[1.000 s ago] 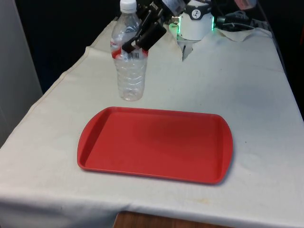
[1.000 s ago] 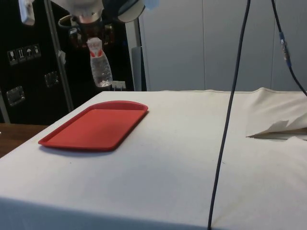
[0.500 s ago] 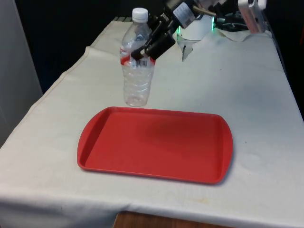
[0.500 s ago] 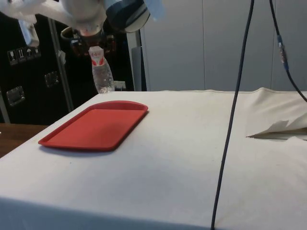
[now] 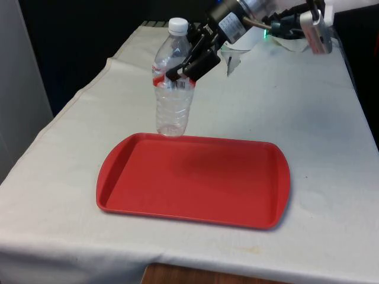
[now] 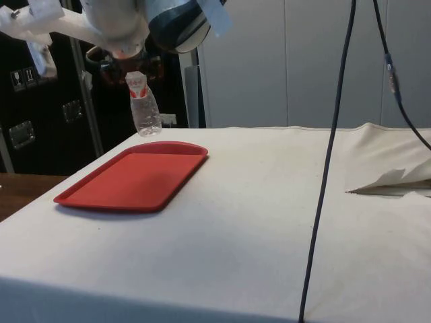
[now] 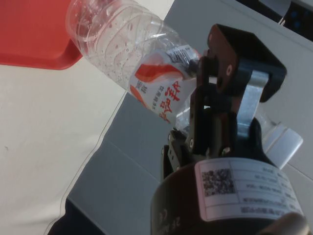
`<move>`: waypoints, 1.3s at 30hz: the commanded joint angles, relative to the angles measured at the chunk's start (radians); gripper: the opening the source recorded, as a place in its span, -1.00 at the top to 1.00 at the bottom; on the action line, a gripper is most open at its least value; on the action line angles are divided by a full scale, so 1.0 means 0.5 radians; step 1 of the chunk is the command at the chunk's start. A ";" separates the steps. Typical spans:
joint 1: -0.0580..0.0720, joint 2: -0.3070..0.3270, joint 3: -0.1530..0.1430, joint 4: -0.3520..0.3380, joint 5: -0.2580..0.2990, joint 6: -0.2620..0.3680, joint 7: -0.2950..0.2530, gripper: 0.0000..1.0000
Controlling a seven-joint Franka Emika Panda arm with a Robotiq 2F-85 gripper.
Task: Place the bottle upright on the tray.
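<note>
A clear plastic bottle (image 5: pixel 173 94) with a white cap and a red-and-white label hangs upright in the air, held at the label by my gripper (image 5: pixel 188 66), which is shut on it. Its base hovers just over the far edge of the red tray (image 5: pixel 237 195). From the side, the bottle (image 6: pixel 144 109) hangs above the far end of the tray (image 6: pixel 128 182). In the wrist view, the black fingers (image 7: pixel 205 103) clamp the bottle (image 7: pixel 127 44) at its label, with a corner of the tray (image 7: pixel 29 34) beyond the bottle's base.
White cloth covers the table (image 5: pixel 308 118). A folded piece of cloth (image 6: pixel 390 180) lies at the side view's right. A black cable (image 6: pixel 326 175) hangs down through the side view.
The gripper carried the bottle toward the front view's right and nearer the tray; its base has gone from behind the tray's far edge to just over it.
</note>
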 commanded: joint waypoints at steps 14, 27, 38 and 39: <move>-0.014 0.102 0.012 0.022 0.002 0.050 0.112 0.34; -0.040 0.172 0.012 0.020 0.002 0.148 0.242 0.34; -0.070 0.260 0.024 0.064 0.058 0.184 0.248 0.34; -0.074 0.268 0.026 0.072 0.068 0.190 0.244 0.34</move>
